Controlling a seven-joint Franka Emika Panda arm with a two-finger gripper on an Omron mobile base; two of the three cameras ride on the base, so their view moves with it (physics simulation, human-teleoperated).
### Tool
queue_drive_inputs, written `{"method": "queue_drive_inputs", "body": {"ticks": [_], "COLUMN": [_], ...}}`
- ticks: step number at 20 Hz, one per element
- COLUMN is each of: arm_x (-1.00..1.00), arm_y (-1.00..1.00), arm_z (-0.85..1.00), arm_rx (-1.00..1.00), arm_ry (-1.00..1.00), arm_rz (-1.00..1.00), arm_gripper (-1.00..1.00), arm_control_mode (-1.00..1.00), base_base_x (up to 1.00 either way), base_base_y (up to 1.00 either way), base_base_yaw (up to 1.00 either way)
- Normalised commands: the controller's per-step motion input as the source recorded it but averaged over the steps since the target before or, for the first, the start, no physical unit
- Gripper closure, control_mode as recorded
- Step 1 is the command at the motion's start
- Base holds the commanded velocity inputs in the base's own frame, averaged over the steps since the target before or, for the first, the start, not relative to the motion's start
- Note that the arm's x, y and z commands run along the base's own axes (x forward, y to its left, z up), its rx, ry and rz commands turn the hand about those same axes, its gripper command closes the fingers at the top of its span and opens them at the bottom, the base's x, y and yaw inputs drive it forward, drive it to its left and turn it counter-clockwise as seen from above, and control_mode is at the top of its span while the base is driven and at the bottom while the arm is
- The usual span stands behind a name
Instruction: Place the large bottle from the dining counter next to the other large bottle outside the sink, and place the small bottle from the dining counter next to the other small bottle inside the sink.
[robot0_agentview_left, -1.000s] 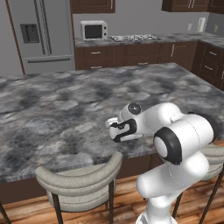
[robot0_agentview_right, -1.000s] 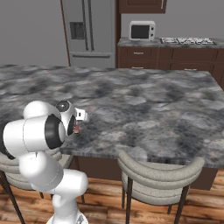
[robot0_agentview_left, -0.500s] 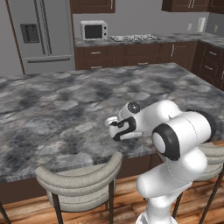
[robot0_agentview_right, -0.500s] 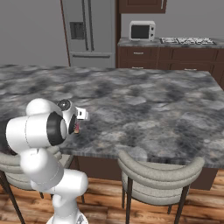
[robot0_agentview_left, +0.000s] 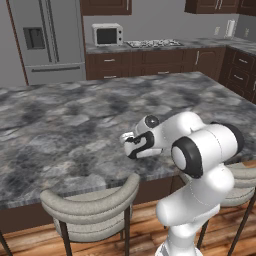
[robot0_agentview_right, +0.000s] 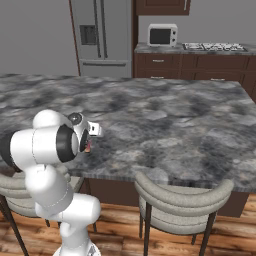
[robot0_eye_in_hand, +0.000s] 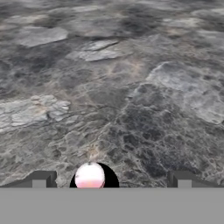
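- The white arm folds low over the near edge of the dining desk (robot0_agentview_left: 75, 115), its claw (robot0_agentview_left: 131, 146) hanging just above the marbled stone.
- From the hand view, the claw (robot0_eye_in_hand: 111, 178) stands wide open, one dark tip far out on each side, gripping nothing.
- Between those tips sits a small round thing, pale pink with a dark rim: the small bottle (robot0_eye_in_hand: 90, 176), seen from above, close under the hand.
- From the right base view there's a speck of reddish-pink (robot0_agentview_right: 88, 146) tucked against the hand on the desk (robot0_agentview_right: 165, 120); too small to make out more.
- Two grey curved-back stools (robot0_agentview_left: 90, 207) are pushed up to the desk's near side.
- Behind, a steel fridge (robot0_agentview_left: 47, 37) and a microwave (robot0_agentview_left: 107, 35) stand against the back wall.
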Motion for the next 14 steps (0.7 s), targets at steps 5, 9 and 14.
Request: {"method": "queue_drive_inputs", "body": {"ticks": [5,9,14], "arm_x": [0.01,0.0,0.01], "arm_y": [0.1,0.11,0.06], "arm_z": [-0.12,-0.12,-0.07], "arm_rx": [0.0,0.0,0.0], "arm_ry": [0.0,0.0,0.0], "arm_rz": [0.0,0.0,0.0], "arm_gripper": [-1.0,-1.0,-1.0], "arm_control_mode": [-1.0,-1.0,-1.0], "base_base_x": [0.0,0.0,0.0], "base_base_y": [0.0,0.0,0.0], "base_base_yaw": [0.0,0.0,0.0]}}
